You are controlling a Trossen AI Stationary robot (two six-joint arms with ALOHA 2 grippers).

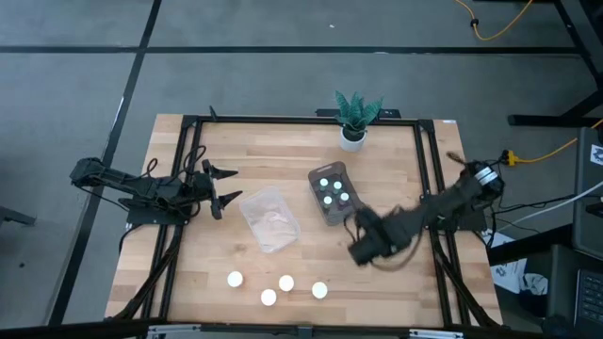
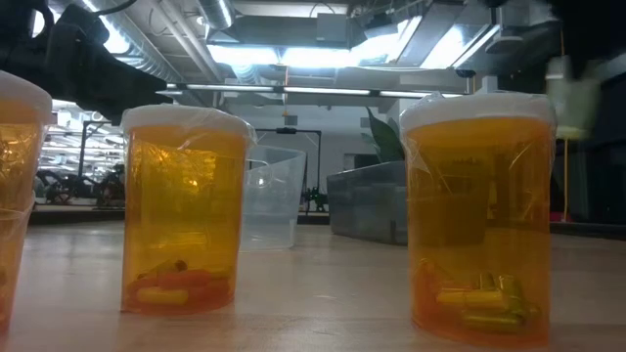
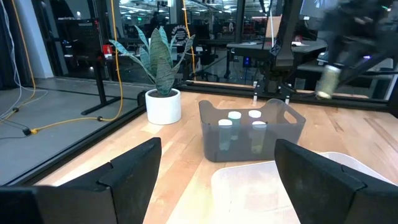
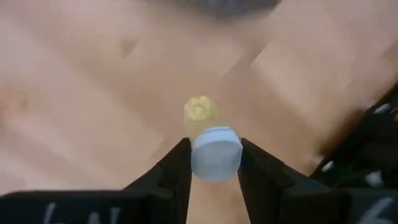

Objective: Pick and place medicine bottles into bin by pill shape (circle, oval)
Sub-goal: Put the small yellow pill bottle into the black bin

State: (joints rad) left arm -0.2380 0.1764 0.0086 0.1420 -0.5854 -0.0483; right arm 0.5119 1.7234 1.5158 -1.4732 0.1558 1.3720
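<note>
Four amber bottles with white caps stand near the table's near edge (image 1: 268,298); two loom large in the low view (image 2: 186,210) (image 2: 479,220). The smoky grey bin (image 1: 332,195) holds several small white-capped bottles (image 3: 234,116). The clear bin (image 1: 270,218) stands to its left. My right gripper (image 1: 361,247) is above the table, just near-right of the grey bin, shut on a small pale bottle (image 4: 214,152). My left gripper (image 1: 222,188) is open and empty at the table's left, pointing toward the bins. My right gripper pinches the small bottle at its white-capped end (image 4: 214,155) between its two fingers (image 4: 176,168). The bottle's body reaches out beyond the fingertips. In the left wrist view the bottle (image 3: 328,81) hangs below the gripper, clear of the table.
A white pot with a green plant (image 1: 354,121) stands at the table's far edge behind the grey bin. A black frame (image 1: 426,169) runs along the table's left, right and far sides. Bare wood lies between the bins and the amber bottles.
</note>
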